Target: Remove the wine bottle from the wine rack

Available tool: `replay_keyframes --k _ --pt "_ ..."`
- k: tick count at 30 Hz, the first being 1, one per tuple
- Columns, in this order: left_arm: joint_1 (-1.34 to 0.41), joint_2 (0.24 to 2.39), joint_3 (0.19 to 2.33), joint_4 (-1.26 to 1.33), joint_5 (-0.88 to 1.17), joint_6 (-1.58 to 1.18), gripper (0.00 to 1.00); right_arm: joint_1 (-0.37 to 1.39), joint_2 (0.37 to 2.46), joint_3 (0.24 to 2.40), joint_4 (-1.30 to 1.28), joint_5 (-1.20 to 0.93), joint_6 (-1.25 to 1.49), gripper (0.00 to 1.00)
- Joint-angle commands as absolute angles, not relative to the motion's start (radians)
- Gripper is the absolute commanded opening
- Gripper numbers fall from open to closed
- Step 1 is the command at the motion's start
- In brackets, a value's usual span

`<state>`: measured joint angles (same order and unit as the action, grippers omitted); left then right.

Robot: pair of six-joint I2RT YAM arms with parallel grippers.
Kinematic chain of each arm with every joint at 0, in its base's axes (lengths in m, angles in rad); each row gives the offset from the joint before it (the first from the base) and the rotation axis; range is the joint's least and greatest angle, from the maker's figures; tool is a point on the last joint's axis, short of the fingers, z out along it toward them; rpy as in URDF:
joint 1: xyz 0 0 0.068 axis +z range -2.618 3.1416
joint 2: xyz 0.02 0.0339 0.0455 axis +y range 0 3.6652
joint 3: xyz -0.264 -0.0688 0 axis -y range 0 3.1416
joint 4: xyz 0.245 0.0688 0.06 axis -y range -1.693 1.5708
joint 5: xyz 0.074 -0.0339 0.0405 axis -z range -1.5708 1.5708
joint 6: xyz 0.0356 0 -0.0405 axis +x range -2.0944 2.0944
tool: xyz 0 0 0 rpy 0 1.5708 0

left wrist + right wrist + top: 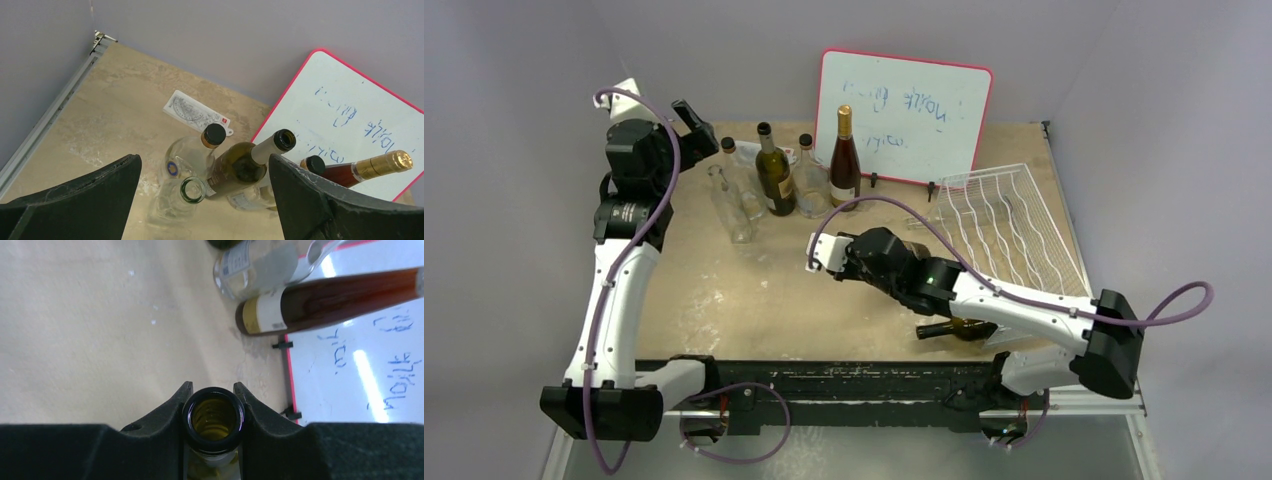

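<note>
Right wrist view: the right end effector [212, 390] is closed on the neck of the wine bottle [214, 421]. Its fingers [160, 440] pinch just under the open mouth, which faces back toward the camera. The bottle is therefore off the wine rack [1014, 235]. In the top external view the rack stands well apart from the end effector, back on the side its own forearm comes from, with another bottle showing at its near end. The bottle's body is hidden behind the fingers, so I cannot tell whether it hangs free or rests on the table [90, 330].

The hold is the weak point. It takes only smooth round glass near the lip, so the heavy body could lever the neck round or slide it out between the fingers. Let go off level, the bottle may roll. Ahead of the fingertips stand an amber bottle [325, 300], a clear bottle [260, 265] and the whiteboard [360, 370], and a forward swing could topple them. The left end effector [203, 157] is open and holds nothing, above that same group.
</note>
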<state>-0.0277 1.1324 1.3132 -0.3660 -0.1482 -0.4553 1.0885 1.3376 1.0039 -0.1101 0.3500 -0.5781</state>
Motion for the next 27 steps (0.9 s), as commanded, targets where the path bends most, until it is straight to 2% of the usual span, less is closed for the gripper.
replay_keyframes --k 1,8,14,27 --pt "-0.031 1.134 1.4 -0.4 -0.132 -0.476 0.98 1.098 1.262 1.08 0.007 0.298 -0.605 0.0" --pt "-0.031 1.158 1.4 -0.36 -0.062 -0.494 0.98 1.097 1.229 1.116 0.034 0.282 -0.622 0.0" --pt "-0.031 1.176 1.421 -0.307 -0.024 -0.464 0.98 1.095 1.2 1.128 0.083 0.163 -0.604 0.0" --pt "-0.033 1.27 1.432 -0.077 0.009 -0.387 0.98 1.087 1.284 1.195 0.198 0.121 -0.523 0.0"
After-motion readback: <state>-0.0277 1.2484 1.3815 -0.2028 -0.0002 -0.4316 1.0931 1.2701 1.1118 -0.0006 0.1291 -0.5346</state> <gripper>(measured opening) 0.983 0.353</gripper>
